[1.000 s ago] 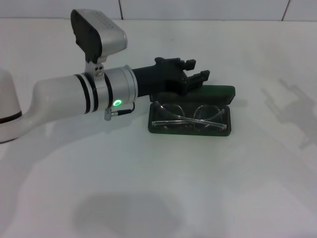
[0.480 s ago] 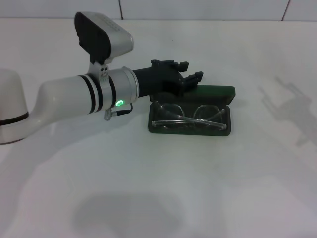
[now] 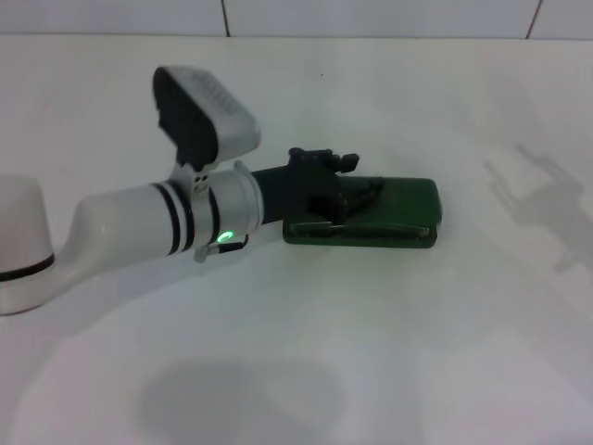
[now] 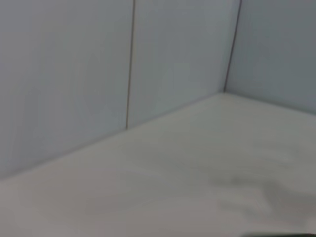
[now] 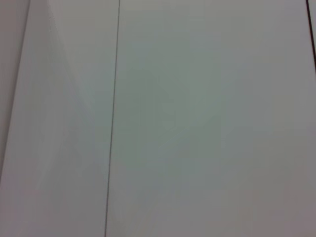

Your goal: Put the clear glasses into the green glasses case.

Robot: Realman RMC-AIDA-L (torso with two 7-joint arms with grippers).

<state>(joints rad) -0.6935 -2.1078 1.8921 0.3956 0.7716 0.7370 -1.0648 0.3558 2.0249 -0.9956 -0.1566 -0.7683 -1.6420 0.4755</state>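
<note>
The green glasses case lay near the table's centre, lid almost down. The left gripper rested on the lid at its 9 o'clock end; its fingers were part open.

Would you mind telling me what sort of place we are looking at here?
Probably a plain test bench: a bare white table, a white panelled wall behind, and only the green glasses case under the left gripper.

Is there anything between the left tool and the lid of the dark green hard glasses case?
Nothing shows between them in the head view: the left tool rests directly on the lid of the dark green hard glasses case, which is nearly shut.
</note>
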